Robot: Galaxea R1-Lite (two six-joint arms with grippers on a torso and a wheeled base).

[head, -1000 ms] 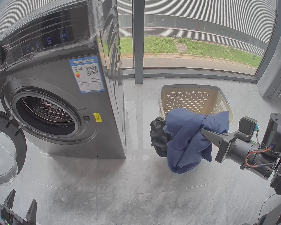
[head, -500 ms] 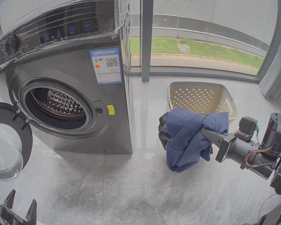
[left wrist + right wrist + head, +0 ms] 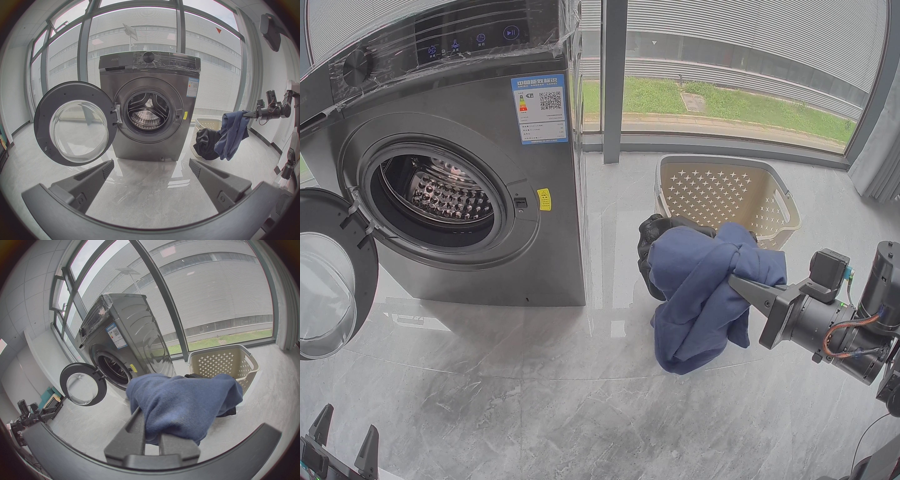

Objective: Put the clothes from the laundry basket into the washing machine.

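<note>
My right gripper (image 3: 739, 282) is shut on a bunched dark blue garment (image 3: 694, 294), which hangs above the floor in front of the beige laundry basket (image 3: 725, 160). A black garment (image 3: 651, 240) sits behind the blue one at the basket's near corner; what holds it up is hidden. The grey washing machine (image 3: 550, 206) stands at the left with its round door (image 3: 328, 275) swung wide and its steel drum (image 3: 434, 194) exposed. My left gripper (image 3: 344, 437) stays low at the near left, open and holding nothing. In the right wrist view the blue garment (image 3: 184, 402) covers only the gripper's fingertips.
Bare grey tiled floor (image 3: 562, 400) lies between me, the machine and the basket. A floor-to-ceiling window with a dark pillar (image 3: 614, 81) runs behind both. A grey curtain (image 3: 878, 156) hangs at the far right. The open door juts out toward my left side.
The whole head view has shifted, so the camera moved: machine and basket now sit farther right and higher, the drum faces me more. The right gripper keeps its hold on the blue garment.
</note>
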